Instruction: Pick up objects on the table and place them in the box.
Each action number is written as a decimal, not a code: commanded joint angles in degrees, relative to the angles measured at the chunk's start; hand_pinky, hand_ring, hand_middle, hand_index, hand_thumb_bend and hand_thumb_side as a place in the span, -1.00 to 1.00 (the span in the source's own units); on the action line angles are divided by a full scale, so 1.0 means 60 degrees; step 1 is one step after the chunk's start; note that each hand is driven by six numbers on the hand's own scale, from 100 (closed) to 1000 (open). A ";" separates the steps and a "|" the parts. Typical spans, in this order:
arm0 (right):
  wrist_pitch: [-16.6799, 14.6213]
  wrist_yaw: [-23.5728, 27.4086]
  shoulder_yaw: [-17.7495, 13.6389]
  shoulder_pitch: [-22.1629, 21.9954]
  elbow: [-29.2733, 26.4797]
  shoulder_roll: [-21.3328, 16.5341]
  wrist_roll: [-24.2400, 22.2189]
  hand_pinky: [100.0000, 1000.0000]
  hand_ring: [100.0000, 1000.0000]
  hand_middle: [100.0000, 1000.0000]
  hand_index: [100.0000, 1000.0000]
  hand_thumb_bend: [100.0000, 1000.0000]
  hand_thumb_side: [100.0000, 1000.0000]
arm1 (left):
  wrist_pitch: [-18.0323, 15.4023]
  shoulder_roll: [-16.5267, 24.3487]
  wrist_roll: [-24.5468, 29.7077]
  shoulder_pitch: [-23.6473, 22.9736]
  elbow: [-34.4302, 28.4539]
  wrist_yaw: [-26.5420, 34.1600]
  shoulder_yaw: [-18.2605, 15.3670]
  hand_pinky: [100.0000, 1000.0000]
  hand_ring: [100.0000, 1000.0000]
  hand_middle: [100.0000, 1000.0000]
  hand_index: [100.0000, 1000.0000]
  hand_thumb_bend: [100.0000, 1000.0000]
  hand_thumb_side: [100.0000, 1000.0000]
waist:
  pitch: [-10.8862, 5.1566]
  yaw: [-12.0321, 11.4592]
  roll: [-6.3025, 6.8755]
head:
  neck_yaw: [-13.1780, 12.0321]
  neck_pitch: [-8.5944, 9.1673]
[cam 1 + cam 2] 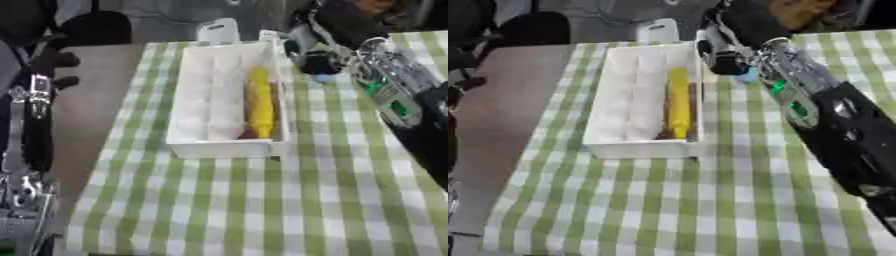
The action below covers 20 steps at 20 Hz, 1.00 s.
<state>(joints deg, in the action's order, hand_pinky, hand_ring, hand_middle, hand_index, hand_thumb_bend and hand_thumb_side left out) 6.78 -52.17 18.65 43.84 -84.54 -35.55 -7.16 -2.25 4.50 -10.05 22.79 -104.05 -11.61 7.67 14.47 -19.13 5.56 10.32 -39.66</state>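
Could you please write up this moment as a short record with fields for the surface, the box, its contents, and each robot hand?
surface: green-and-white checked tablecloth over a brown table
box: white rectangular open-topped box, standing on the cloth
contents: long yellow object lying lengthwise along the box's right side; a small reddish-brown thing at its near end, too unclear to name
right robot hand: right robot hand just beyond the box's far right corner, a small light blue object at its fingers; grip unclear
left robot hand: at the left edge of the view, open, above the brown table
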 commanded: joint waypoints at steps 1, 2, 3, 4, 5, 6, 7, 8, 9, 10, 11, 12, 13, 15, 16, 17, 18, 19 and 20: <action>-0.0011 0.0141 -0.0090 0.0249 0.0033 -0.0080 0.0174 -0.02 -0.17 -0.34 0.34 -1.00 -1.00 | -0.0028 -0.0015 0.0146 0.0230 -0.0260 0.0102 0.0125 0.47 1.00 0.27 0.49 -0.89 0.93 | 0.0057 -0.0093 -0.0176 | 0.0119 0.0153; -0.0046 0.0158 -0.0054 0.0267 0.0070 -0.0048 0.0178 -0.03 -0.17 -0.34 0.34 -1.00 -1.00 | -0.0035 -0.0033 0.0207 0.0284 -0.0274 0.0127 0.0187 0.47 1.00 0.27 0.49 -0.89 0.93 | 0.0105 -0.0185 -0.0183 | 0.0172 0.0193; -0.0081 0.0168 -0.0025 0.0285 0.0106 -0.0018 0.0177 -0.02 -0.17 -0.34 0.34 -1.00 -1.00 | -0.0039 -0.0050 0.0257 0.0328 -0.0285 0.0149 0.0231 0.47 1.00 0.27 0.49 -0.89 0.93 | 0.0140 -0.0254 -0.0186 | 0.0211 0.0220; -0.0122 0.0171 0.0010 0.0308 0.0141 0.0023 0.0172 -0.03 -0.17 -0.33 0.34 -1.00 -1.00 | -0.0045 -0.0073 0.0303 0.0377 -0.0301 0.0172 0.0274 0.47 1.00 0.27 0.49 -0.89 0.93 | 0.0175 -0.0325 -0.0185 | 0.0250 0.0248; -0.0161 0.0172 0.0041 0.0329 0.0178 0.0061 0.0169 -0.02 -0.17 -0.32 0.34 -1.00 -1.00 | -0.0048 -0.0091 0.0342 0.0416 -0.0314 0.0192 0.0306 0.46 1.00 0.27 0.49 -0.89 0.93 | 0.0202 -0.0377 -0.0180 | 0.0279 0.0269; -0.0205 0.0169 0.0077 0.0357 0.0222 0.0102 0.0161 -0.02 -0.17 -0.32 0.34 -1.00 -1.00 | -0.0048 -0.0108 0.0381 0.0457 -0.0325 0.0212 0.0342 0.46 1.00 0.27 0.49 -0.89 0.93 | 0.0227 -0.0425 -0.0174 | 0.0305 0.0288; -0.0242 0.0167 0.0102 0.0380 0.0267 0.0135 0.0158 -0.02 -0.17 -0.31 0.34 -1.00 -1.00 | -0.0048 -0.0120 0.0411 0.0485 -0.0335 0.0228 0.0366 0.46 1.00 0.27 0.49 -0.89 0.93 | 0.0247 -0.0458 -0.0168 | 0.0328 0.0301; -0.0290 0.0180 0.0134 0.0410 0.0332 0.0185 0.0147 -0.02 -0.17 -0.30 0.34 -1.00 -1.00 | -0.0050 -0.0138 0.0450 0.0518 -0.0347 0.0248 0.0404 0.46 1.00 0.27 0.49 -0.89 0.93 | 0.0274 -0.0499 -0.0161 | 0.0361 0.0315; -0.0343 0.0211 0.0158 0.0434 0.0397 0.0230 0.0140 -0.02 -0.17 -0.29 0.34 -1.00 -1.00 | -0.0051 -0.0151 0.0483 0.0540 -0.0357 0.0265 0.0431 0.46 1.00 0.27 0.49 -0.89 0.93 | 0.0293 -0.0526 -0.0156 | 0.0380 0.0321; -0.0409 0.0246 0.0188 0.0457 0.0463 0.0278 0.0123 -0.02 -0.17 -0.29 0.34 -1.00 -1.00 | -0.0055 -0.0162 0.0519 0.0561 -0.0369 0.0281 0.0463 0.46 1.00 0.27 0.49 -0.89 0.93 | 0.0315 -0.0548 -0.0156 | 0.0393 0.0326; -0.0465 0.0265 0.0205 0.0475 0.0519 0.0312 0.0116 -0.01 -0.17 -0.28 0.35 -1.00 -1.00 | -0.0056 -0.0168 0.0546 0.0573 -0.0379 0.0294 0.0480 0.46 1.00 0.27 0.49 -0.89 0.93 | 0.0329 -0.0559 -0.0156 | 0.0397 0.0328; -0.0544 0.0297 0.0237 0.0483 0.0553 0.0358 0.0105 -0.01 -0.17 -0.28 0.35 -1.00 -1.00 | -0.0058 -0.0174 0.0570 0.0584 -0.0390 0.0307 0.0499 0.46 1.00 0.27 0.49 -0.89 0.93 | 0.0346 -0.0565 -0.0158 | 0.0392 0.0321; -0.0605 0.0324 0.0252 0.0490 0.0583 0.0384 0.0099 0.00 -0.16 -0.27 0.35 -1.00 -1.00 | -0.0058 -0.0177 0.0586 0.0590 -0.0398 0.0317 0.0508 0.46 1.00 0.27 0.49 -0.89 0.93 | 0.0355 -0.0567 -0.0159 | 0.0388 0.0317; -0.0791 0.0395 0.0338 0.0493 0.0624 0.0486 0.0049 0.00 -0.15 -0.26 0.36 -1.00 -1.00 | -0.0061 -0.0194 0.0619 0.0615 -0.0421 0.0341 0.0540 0.46 1.00 0.27 0.49 -0.89 0.93 | 0.0383 -0.0577 -0.0171 | 0.0388 0.0303; -0.0876 0.0450 0.0383 0.0498 0.0648 0.0560 0.0025 0.00 -0.15 -0.26 0.36 -1.00 -1.00 | -0.0064 -0.0201 0.0643 0.0630 -0.0436 0.0355 0.0566 0.46 1.00 0.27 0.49 -0.89 0.93 | 0.0395 -0.0588 -0.0175 | 0.0392 0.0301; -0.0944 0.0465 0.0421 0.0505 0.0676 0.0614 0.0014 0.00 -0.15 -0.26 0.36 -1.00 -1.00 | -0.0066 -0.0205 0.0664 0.0640 -0.0448 0.0368 0.0587 0.46 1.00 0.27 0.49 -0.89 0.93 | 0.0403 -0.0597 -0.0177 | 0.0395 0.0301; -0.1029 0.0469 0.0483 0.0513 0.0711 0.0691 -0.0002 0.00 -0.15 -0.26 0.36 -1.00 -1.00 | -0.0068 -0.0213 0.0691 0.0658 -0.0461 0.0384 0.0615 0.46 1.00 0.27 0.49 -0.89 0.93 | 0.0414 -0.0615 -0.0178 | 0.0402 0.0300; -0.1100 0.0466 0.0521 0.0522 0.0760 0.0748 -0.0007 0.00 -0.15 -0.26 0.36 -1.00 -1.00 | -0.0068 -0.0218 0.0712 0.0668 -0.0471 0.0397 0.0632 0.46 1.00 0.27 0.49 -0.89 0.93 | 0.0421 -0.0624 -0.0179 | 0.0406 0.0299; -0.1169 0.0466 0.0560 0.0528 0.0810 0.0807 -0.0011 0.00 -0.15 -0.26 0.36 -1.00 -1.00 | -0.0068 -0.0226 0.0730 0.0678 -0.0480 0.0409 0.0647 0.46 1.00 0.27 0.49 -0.89 0.93 | 0.0428 -0.0635 -0.0177 | 0.0413 0.0297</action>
<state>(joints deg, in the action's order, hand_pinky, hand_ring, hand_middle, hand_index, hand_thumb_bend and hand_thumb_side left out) 0.44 -49.88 21.99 45.57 -79.53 -30.76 -7.21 -2.56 2.90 -5.99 25.82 -105.69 -9.51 11.47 16.99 -22.76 5.50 12.70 -38.47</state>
